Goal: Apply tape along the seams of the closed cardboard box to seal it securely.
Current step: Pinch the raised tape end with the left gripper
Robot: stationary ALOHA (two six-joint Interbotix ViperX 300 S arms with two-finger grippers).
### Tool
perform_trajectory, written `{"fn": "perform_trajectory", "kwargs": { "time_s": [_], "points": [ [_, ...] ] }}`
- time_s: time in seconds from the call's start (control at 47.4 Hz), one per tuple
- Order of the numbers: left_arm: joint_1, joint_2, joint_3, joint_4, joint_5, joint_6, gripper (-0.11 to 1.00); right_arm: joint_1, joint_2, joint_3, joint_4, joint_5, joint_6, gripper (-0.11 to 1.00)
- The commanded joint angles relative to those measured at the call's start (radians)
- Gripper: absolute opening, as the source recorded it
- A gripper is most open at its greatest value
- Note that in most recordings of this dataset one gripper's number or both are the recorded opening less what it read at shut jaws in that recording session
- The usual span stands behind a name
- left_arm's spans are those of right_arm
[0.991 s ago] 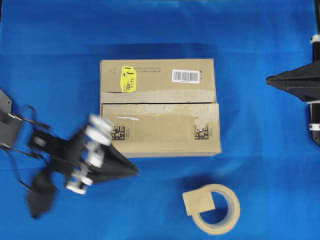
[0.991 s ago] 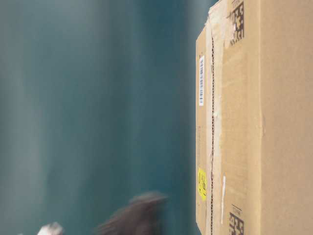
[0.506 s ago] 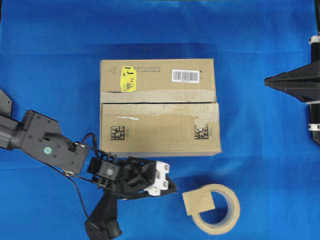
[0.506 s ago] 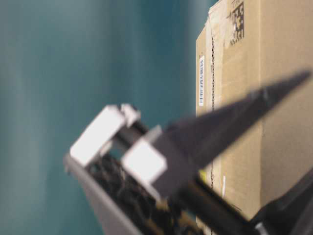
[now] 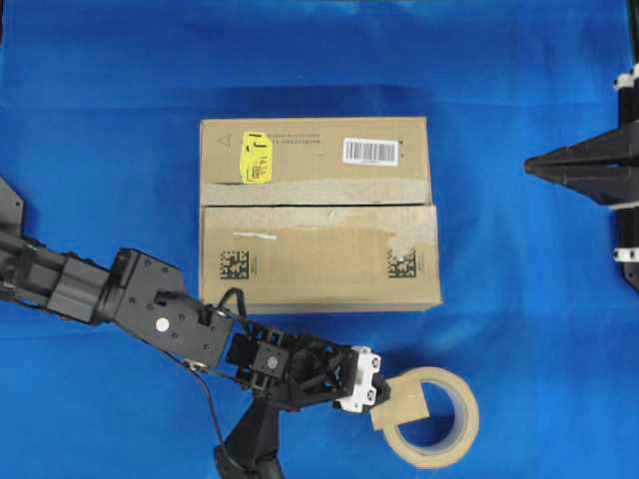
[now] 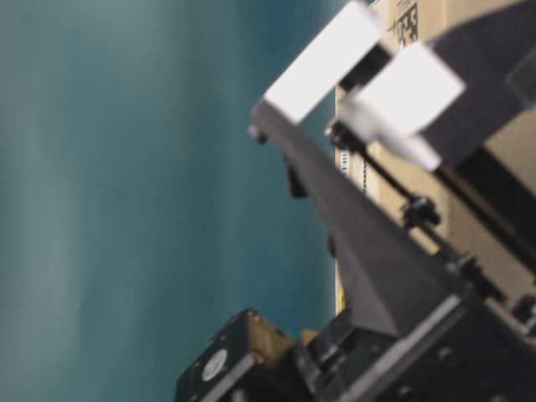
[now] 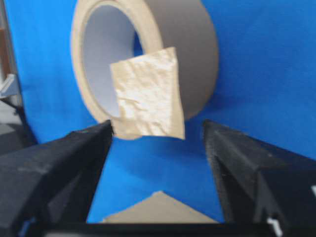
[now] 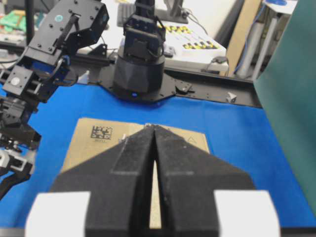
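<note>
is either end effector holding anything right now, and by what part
Nothing is held. The left end effector is open, its fingers either side of the tape without gripping it. The right end effector is shut on nothing.

Brown cardboard box (yellow sticker, black matrix codes); tan tape; blue cloth.

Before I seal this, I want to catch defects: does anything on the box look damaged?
Yes. The cardboard box has pale torn tape residue along its seam, with a ragged patch beside the right matrix code. The two flaps' right ends look slightly offset.
</note>
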Motion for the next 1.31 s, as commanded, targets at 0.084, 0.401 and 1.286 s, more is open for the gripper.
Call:
{"fn": "perform_trajectory", "kwargs": {
  "time_s": [0.084,0.401,1.286],
  "points": [
    [-0.005,-0.008,-0.025,0.000,-0.038,0.003,0.69,-0.002,0.006,-0.025,0.000,0.008,0.002,0.00],
    [-0.006,0.014,-0.031,-0.003,-0.035,-0.025,0.50,-0.003,0.020,-0.021,0.000,0.011,0.000,0.00],
    [-0.008,-0.121,-0.075,-0.006,0.009,-0.043,0.01,-0.002,0.021,-0.021,0.000,0.035,0.006,0.00]
  ]
}}
